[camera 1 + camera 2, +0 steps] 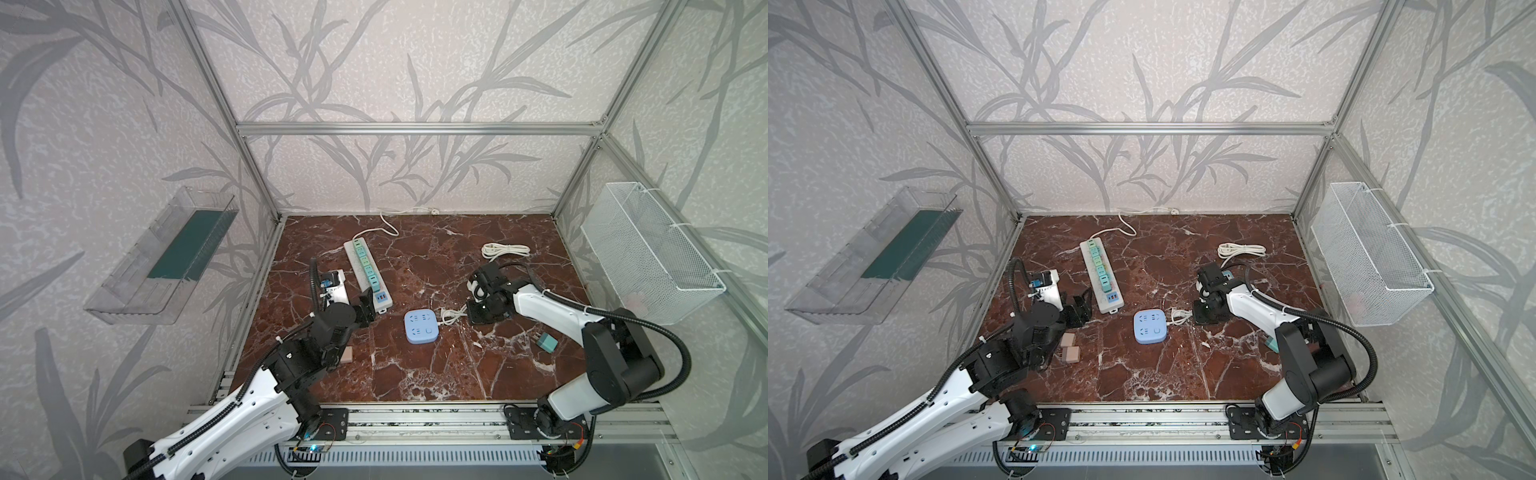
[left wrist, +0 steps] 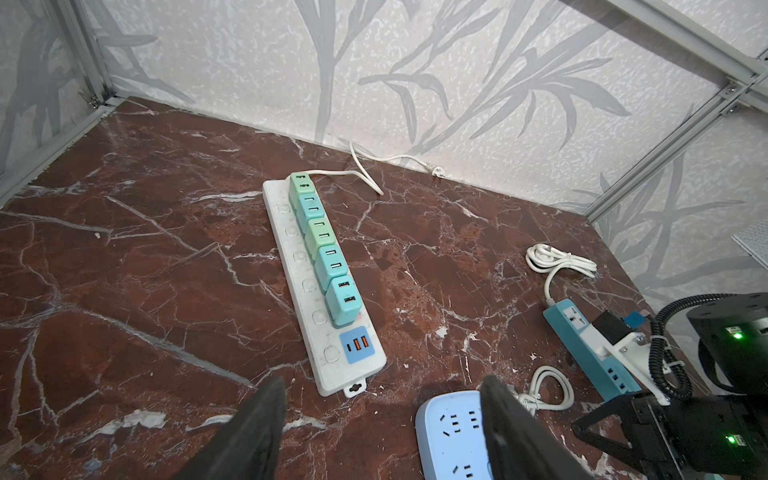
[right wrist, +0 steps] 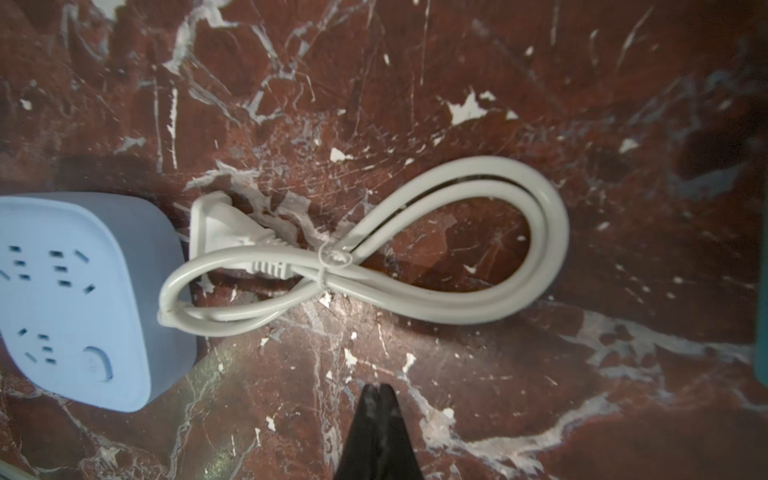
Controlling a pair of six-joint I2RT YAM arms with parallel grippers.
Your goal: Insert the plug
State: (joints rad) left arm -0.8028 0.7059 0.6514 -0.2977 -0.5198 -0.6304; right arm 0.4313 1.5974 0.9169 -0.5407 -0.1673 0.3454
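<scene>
A light-blue square power strip [image 1: 421, 327] [image 3: 70, 299] lies mid-table. Its tied white cord [image 3: 557, 232] and white plug [image 3: 216, 224] rest on the marble right beside it. My right gripper [image 3: 378, 388] [image 1: 478, 316] points down just beside that cord bundle, shut, with nothing between its fingers. A long white power strip [image 1: 368, 274] [image 2: 291, 257] carries several teal and green adapters. My left gripper [image 2: 382, 382] [image 1: 368, 307] hovers open and empty at its near end. A loose teal adapter plug [image 1: 547, 343] lies on the right side of the table.
Two pink adapters [image 1: 1069, 353] lie beside the left arm. A teal power strip [image 2: 582, 332] sits under the right arm, with a coiled white cable [image 1: 505, 250] behind it. A wire basket [image 1: 648, 253] hangs on the right wall and a clear tray [image 1: 162, 257] on the left wall.
</scene>
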